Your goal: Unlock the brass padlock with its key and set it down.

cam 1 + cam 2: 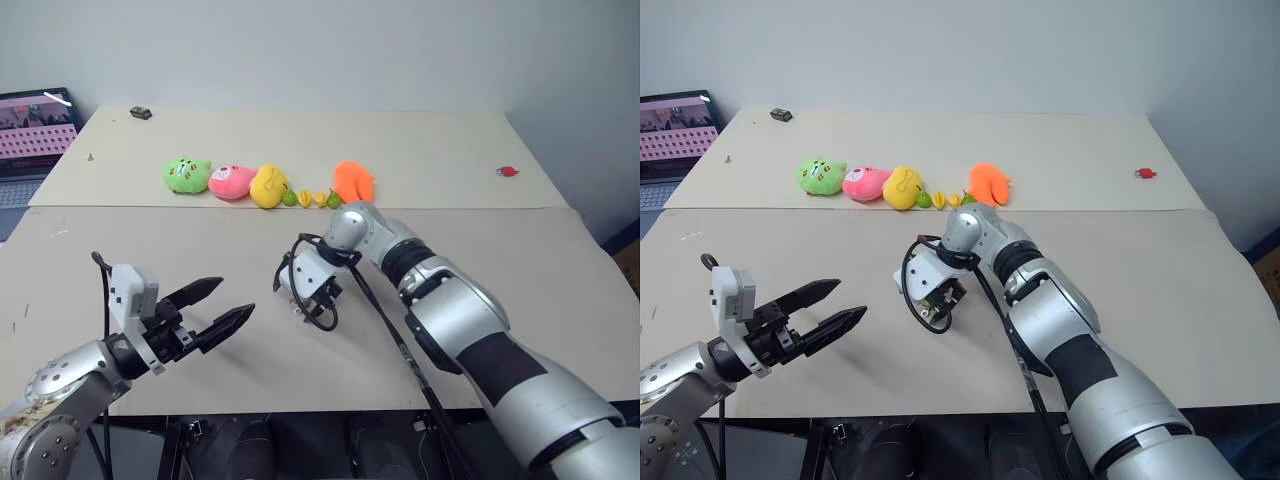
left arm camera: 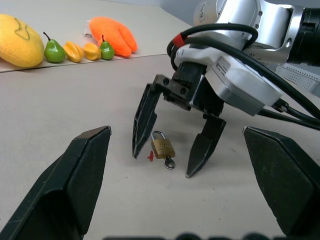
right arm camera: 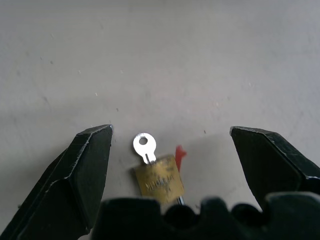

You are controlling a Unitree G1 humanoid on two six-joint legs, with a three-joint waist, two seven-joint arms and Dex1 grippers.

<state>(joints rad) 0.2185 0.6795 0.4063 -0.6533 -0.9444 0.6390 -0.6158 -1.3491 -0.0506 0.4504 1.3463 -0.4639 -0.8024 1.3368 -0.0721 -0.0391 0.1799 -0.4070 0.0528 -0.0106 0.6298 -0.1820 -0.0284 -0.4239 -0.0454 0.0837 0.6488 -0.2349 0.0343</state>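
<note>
So the padlock (image 2: pixel 163 147) is lying flat on the beige table (image 1: pixel 560 290), key (image 3: pixel 144 146) stuck in its bottom end, and there's a tiny red bit (image 2: pixel 150 156) right beside it. In the right wrist view the key's round silver head pokes out of the brass body, with the red scrap (image 3: pixel 179 152) just next to the lock.

The right gripper (image 2: pixel 172 162) hangs over the lock, slanting down at it with its fingers spread wide, one on each side. Neither fingertip touches the brass; the lock sits in the gap between them, a bit closer to one finger. Nothing is held.

The left gripper (image 1: pixel 224 305) is off to the left, near the table's front edge, pointing roughly level toward the right arm. Its fingers are spread too, with nothing between them. In its wrist view the two black fingers (image 2: pixel 75 185) frame the right gripper and the lock.

Further back, along the seam where the second table starts, there's a row of toys: a green plush (image 1: pixel 187 175), a pink one (image 1: pixel 231 182), a yellow one (image 1: pixel 268 186), a few small fruits (image 1: pixel 311 198) and an orange plush (image 1: pixel 353 180). A small red thing (image 1: pixel 507 171) sits alone at the far right of the back table, a dark little object (image 1: pixel 141 113) at its far left corner, and a laptop (image 1: pixel 35 130) is off at the left edge.
</note>
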